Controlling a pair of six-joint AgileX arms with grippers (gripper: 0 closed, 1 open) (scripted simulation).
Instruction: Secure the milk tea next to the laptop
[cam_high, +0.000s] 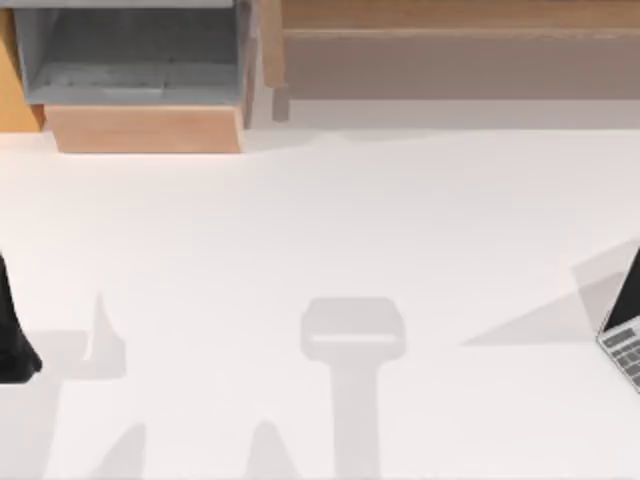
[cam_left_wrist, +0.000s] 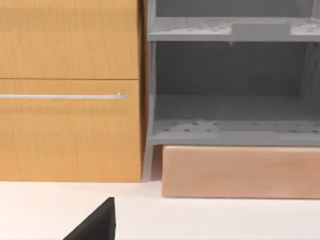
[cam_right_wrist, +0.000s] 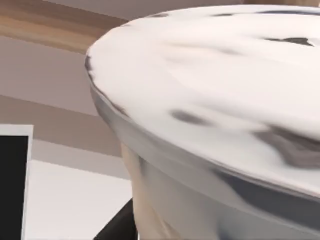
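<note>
Carrying the milk tea (cam_right_wrist: 215, 125) toward the laptop (cam_high: 625, 335), jaw state untellable, the right arm next lowers it beside.

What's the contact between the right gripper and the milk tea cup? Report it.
Cannot tell. The right wrist view has the cup close up, a dark bar beside its wall, but no contact or gap shows plainly.

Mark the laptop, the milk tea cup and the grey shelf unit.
laptop (cam_high: 625, 345): top view, keyboard corner at the table's right edge.
milk tea cup (cam_right_wrist: 215, 100): right wrist view, white lid top.
grey shelf unit (cam_left_wrist: 235, 135): left wrist view, lower shelf's front edge.
</note>
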